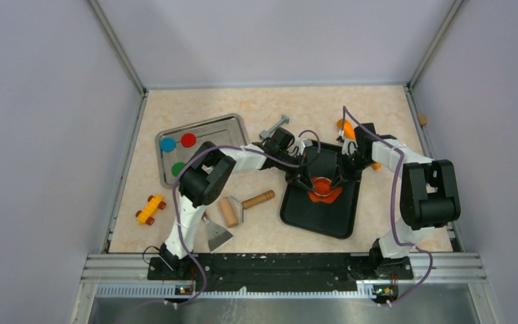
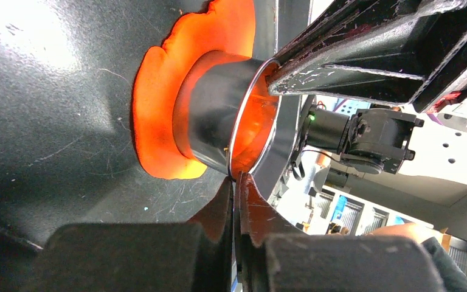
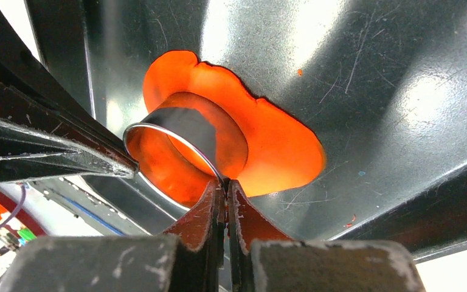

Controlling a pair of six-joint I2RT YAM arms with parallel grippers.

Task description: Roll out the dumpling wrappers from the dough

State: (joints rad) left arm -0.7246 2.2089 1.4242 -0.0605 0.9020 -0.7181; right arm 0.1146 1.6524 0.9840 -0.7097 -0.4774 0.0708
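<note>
The flattened orange-red dough [image 1: 328,195] [image 2: 152,121] [image 3: 280,140] lies on the black tray [image 1: 310,219]. A short metal ring cutter [image 1: 321,185] [image 2: 210,115] [image 3: 185,125] stands pressed into it. My left gripper [image 1: 308,181] [image 2: 238,179] is shut on the ring's thin rim from the left side. My right gripper [image 1: 337,179] [image 3: 225,185] is shut on the rim from the opposite side. Blue [image 1: 168,144], red [image 1: 188,140] and green [image 1: 178,169] dumpling wrappers lie on the silver tray [image 1: 222,128] at the left.
A wooden rolling pin [image 1: 228,211] and a metal scraper [image 1: 217,235] lie left of the black tray. A yellow toy car [image 1: 150,209] sits near the left wall. A grey metal tool [image 1: 274,126] and an orange carrot toy [image 1: 345,127] lie behind the arms.
</note>
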